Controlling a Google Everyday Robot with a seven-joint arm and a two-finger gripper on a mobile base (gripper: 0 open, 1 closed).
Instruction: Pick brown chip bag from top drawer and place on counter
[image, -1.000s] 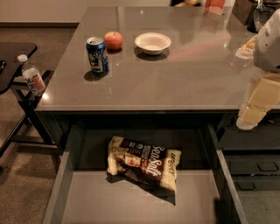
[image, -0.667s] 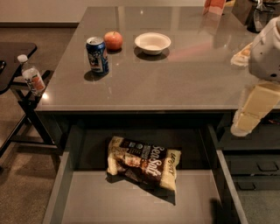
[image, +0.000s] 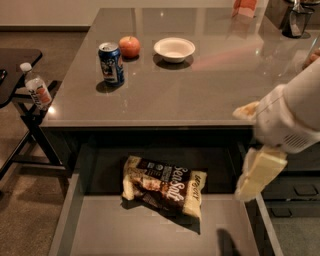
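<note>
Claw (image: 251, 156) hovers right of brown chip bag (image: 162, 187) lying left-to-right.

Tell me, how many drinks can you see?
2. The soda can stands on the counter; the water bottle is at the black side table, left. The gripper hangs above the top drawer, right side. Others may be hidden.

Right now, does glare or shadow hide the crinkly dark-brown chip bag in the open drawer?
Camera view: no, the crinkly dark-brown chip bag lies lit in the shallow grey top drawer, shadow under its near edge; the drawer's back is dark beneath the glossy grey-brown counter, which shows bright reflections; the gripper hangs over the drawer's right rail.
</note>
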